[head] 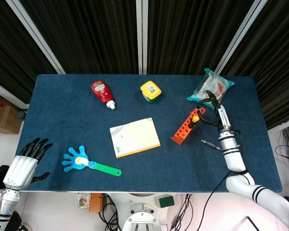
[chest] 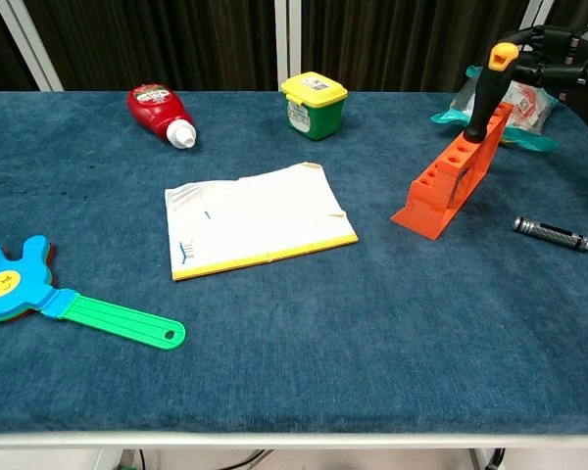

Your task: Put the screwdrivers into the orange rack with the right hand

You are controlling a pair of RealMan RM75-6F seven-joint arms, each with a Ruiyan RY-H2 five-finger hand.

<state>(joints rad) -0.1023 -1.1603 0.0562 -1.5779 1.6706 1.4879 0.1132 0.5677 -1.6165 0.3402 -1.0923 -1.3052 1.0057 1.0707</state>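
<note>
- Both views are bright and evenly lit; the light seems to come from above.
- Shadows are soft and short, for example under the orange rack just left of the right hand.
- The focus is sharp everywhere, with no motion blur.
- The dark curtains behind stay almost black.
- Weak glare shows on the snack bag.

The right hand is cut off by the chest view's right edge, and whether its fingers touch the black-handled screwdriver cannot be told. The left hand is seen only in the head view, its arm cropped at the bottom-left corner.
</note>
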